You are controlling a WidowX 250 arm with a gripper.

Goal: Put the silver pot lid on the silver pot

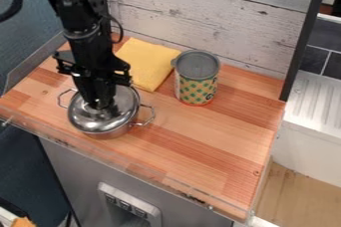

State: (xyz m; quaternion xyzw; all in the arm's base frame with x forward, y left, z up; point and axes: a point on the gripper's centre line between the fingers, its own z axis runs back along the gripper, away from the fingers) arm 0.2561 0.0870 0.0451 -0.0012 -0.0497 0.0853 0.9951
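- Camera view: you have the shiny silver metal pot lid [123,111] over the mouth of the silver metal pot [116,133], near the front edge of the striped wooden worktop [200,141]; you cannot tell if its rim is fully seated.
- Expect the lid to handle as light, stiff, thin metal: it won't bend in your grip, but its polished dome looks slippery, so a hold on the curved surface would likely slide.
- Take it at the centre, where a knob would normally be; the black 2-finger gripper [101,104] covers that spot, so you can't check the knob's shape.
- A small central hold would let the lid swivel or tip, so keep your pull straight and release gently once the rim sits level.
- Mind the 2 wire loop handles [147,116] on the pot: a sideways nudge on the lid could slide the pot too.
- Your gripper points steeply down at the middle of the lid, tip low against it; you cannot tell from here whether it is clamped on anything or slack.
- Your black robot arm [85,32] comes in from the upper left and hangs almost upright above the pot, left of the folded yellow cloth [146,61] and the patterned can with a grey lid [196,84].
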